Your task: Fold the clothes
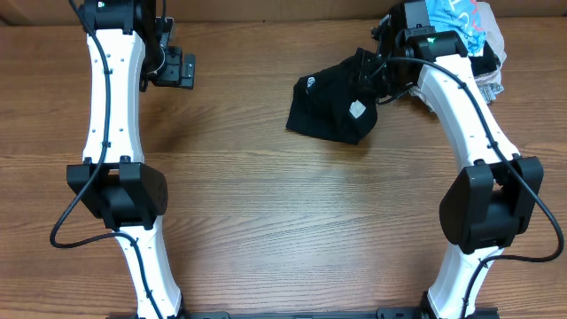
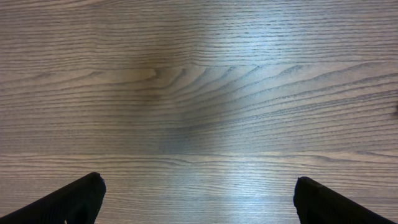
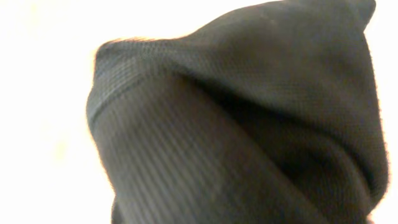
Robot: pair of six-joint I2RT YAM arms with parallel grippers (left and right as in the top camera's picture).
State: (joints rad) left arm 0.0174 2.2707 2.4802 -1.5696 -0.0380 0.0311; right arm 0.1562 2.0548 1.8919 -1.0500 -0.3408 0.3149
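Bare table [image 1: 266, 221] lay nearest. Beyond, right of centre, the black top [image 1: 328, 111] hung crumpled: soft, light and limp, probably best taken at a hem corner. The right gripper [image 1: 372, 80] stood at its far right edge, jaws nearly closed on the cloth. Far left, the left gripper [image 1: 177, 69] hung spread wide. Farthest right lay other garments [image 1: 461, 22].

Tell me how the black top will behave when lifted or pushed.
Probably floppy: the black top hangs bunched from the right gripper, so it should drape from any pinch point. Likely light: the right wrist view shows fine ribbed knit. Pushed, it would probably bunch on the wooden table rather than slide whole.
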